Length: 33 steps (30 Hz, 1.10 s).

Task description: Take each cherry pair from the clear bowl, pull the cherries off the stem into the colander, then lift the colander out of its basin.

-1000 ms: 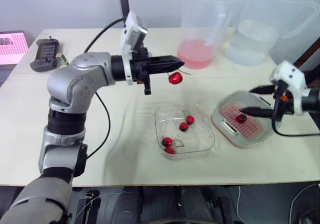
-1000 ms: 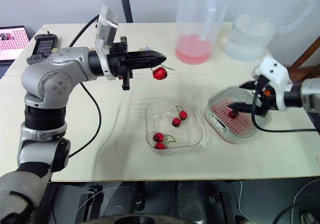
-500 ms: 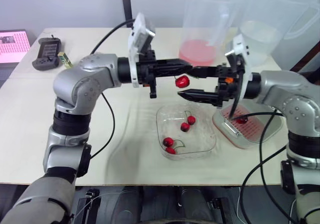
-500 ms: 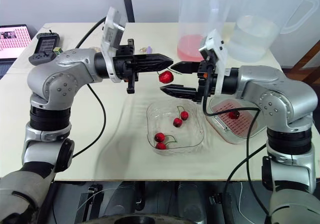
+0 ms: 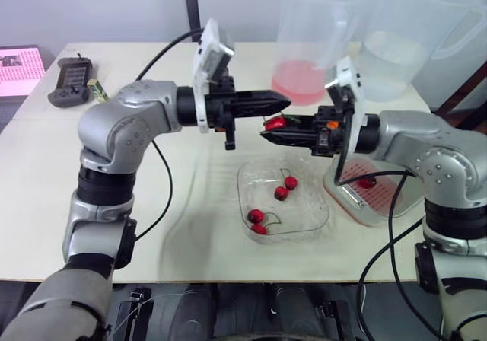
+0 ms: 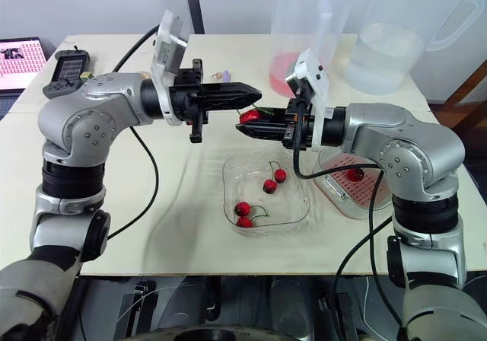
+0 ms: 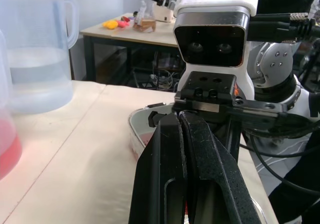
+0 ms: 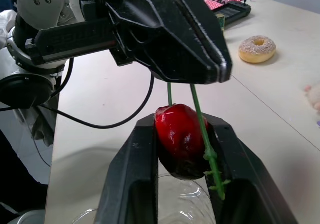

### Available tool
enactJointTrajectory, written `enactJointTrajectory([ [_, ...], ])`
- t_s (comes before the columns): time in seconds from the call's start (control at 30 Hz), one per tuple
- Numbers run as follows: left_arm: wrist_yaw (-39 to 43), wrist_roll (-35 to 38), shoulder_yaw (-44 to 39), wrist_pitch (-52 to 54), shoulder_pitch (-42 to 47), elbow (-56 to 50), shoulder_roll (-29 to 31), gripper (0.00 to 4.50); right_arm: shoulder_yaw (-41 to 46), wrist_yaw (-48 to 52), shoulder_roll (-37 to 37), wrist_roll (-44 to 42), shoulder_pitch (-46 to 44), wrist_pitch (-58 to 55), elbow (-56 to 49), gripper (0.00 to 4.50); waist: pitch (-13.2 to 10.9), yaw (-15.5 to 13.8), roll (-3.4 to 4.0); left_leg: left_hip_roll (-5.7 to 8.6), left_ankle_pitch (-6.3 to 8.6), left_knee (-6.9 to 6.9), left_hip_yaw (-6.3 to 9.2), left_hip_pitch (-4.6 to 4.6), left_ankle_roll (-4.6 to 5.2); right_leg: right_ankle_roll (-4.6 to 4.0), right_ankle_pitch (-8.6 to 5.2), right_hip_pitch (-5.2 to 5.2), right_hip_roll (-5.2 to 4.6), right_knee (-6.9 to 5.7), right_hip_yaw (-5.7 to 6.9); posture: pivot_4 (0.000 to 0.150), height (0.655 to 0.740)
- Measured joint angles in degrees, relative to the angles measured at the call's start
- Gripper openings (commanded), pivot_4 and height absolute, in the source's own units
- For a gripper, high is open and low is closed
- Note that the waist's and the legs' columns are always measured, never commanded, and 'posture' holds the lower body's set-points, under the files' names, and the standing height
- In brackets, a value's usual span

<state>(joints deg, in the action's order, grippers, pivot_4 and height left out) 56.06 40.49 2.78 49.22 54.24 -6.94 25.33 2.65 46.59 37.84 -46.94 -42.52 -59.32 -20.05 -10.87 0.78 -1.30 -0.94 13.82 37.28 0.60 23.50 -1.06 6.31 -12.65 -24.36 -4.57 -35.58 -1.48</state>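
Cherry is in mid-air, above the bench between the bowl and the pink jug, not over the colander.

- My right gripper is closed on the cherry, one finger each side.
- My left gripper is fully closed just above it, pinching the stem. One stem branch hangs past the cherry with a bare end.

Risks as I read it:
- Squeeze too hard and the cherry splits or squirts out sideways. It's round and slick, and the fingers only catch its flanks.
- The stem is thin and may slide through the left gripper, so I pull and nothing detaches. It may also snap partway and leave a stub on the fruit.
- The two grippers are tip to tip, so any off-axis pull knocks them together.
- If the cherry pops free here, it lands on the bench or back in the bowl with the other pairs, well short of the colander in its basin.
- On the carry right, a low path clips the basin rim.
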Motion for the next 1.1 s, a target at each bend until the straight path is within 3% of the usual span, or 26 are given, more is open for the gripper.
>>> enactJointTrajectory([
  [0.2,0.07,-0.10,0.07,-0.08,0.00,0.01,-0.01,0.00,0.16,-0.08,0.44,-0.11,0.10,0.05,0.00,1.22,0.00,0.00,0.00,0.00,0.00,0.00,0.00,0.00,0.00,0.00,0.00,0.00,0.00,0.00,0.00,0.150,0.7400],
  [0.3,0.06,-0.37,0.59,-0.21,0.00,0.01,-0.04,0.00,0.17,-0.06,0.44,-0.69,0.49,-0.05,0.00,0.50,0.00,0.00,0.00,0.00,0.00,0.00,0.00,0.00,0.00,0.00,0.00,0.00,0.00,0.00,0.00,0.150,0.7400],
  [0.77,-0.07,-0.71,0.97,-1.13,0.61,0.09,-0.82,0.00,-3.40,3.32,7.73,2.30,6.50,1.19,-1.02,0.50,0.00,-0.03,0.00,0.00,0.00,-0.01,-0.01,0.00,0.00,0.00,-0.01,0.00,0.00,0.03,0.00,0.150,0.7400],
  [1.1,-0.36,-0.70,0.91,-1.20,0.52,0.05,-0.68,0.00,5.33,7.61,21.43,5.86,15.80,4.29,3.16,0.50,0.00,-0.12,0.00,0.00,0.00,0.00,-0.03,0.01,0.00,-0.02,-0.01,0.00,0.00,0.04,0.00,0.150,0.7400],
])
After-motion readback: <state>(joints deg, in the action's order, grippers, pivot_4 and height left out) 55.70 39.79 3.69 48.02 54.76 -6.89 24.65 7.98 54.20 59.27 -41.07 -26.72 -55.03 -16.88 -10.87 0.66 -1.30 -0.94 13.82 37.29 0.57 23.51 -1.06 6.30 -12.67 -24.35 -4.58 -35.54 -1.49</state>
